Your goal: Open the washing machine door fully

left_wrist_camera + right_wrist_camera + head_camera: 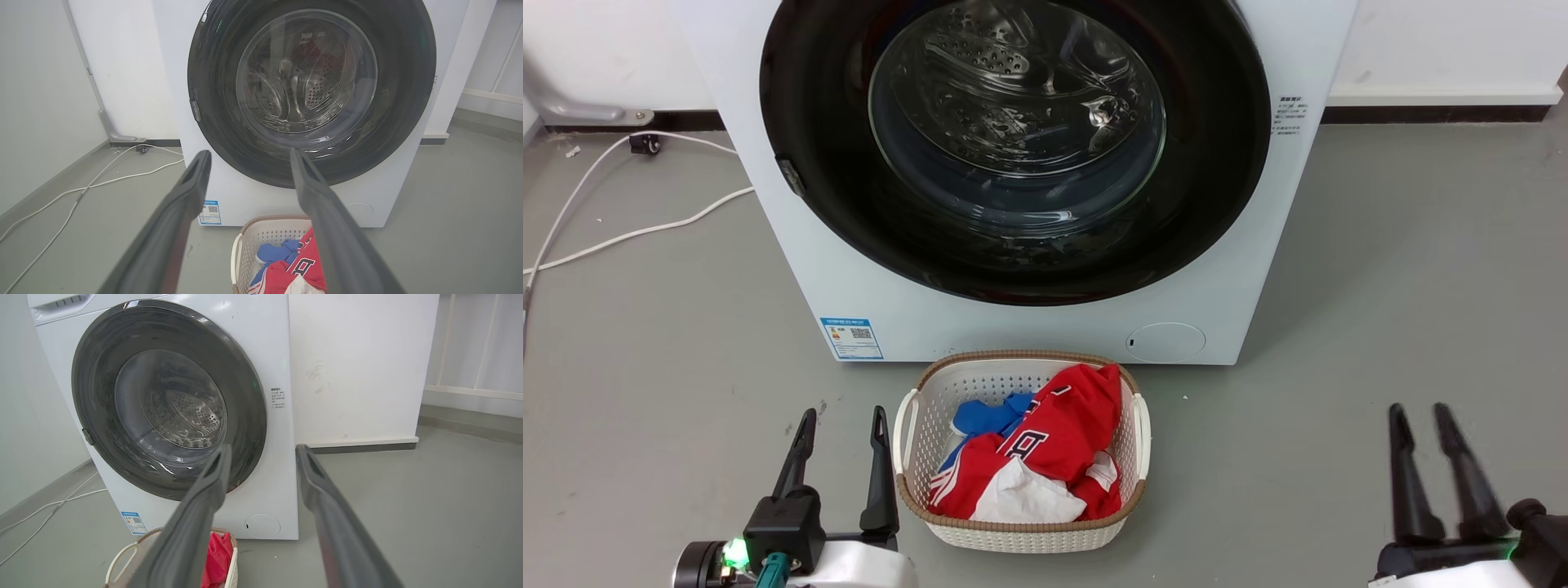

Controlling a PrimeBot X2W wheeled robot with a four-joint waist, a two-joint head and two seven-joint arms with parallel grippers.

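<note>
Washing machine door [1017,155] shut flush, well ahead of left gripper [844,412] and right gripper [1419,408], both pairs of jaws apart, empty. Glossy black round disc, bulging glass centre, on white washing machine [1013,331]. Just below the door, perforated white basket [1013,357], red, blue, white cloth [1054,441]. Smooth grey floor [1339,286], white cables [645,230] left of the door.

This is a laundry corner in a plain, bare room; whether home or test room, I cannot tell. A white front-loading washing machine [1013,331] stands on a grey floor [1380,286] against white walls [359,367]. A basket [1021,539] of clothes [1054,441] sits before it, and loose white cables [670,226] run over the floor.
</note>
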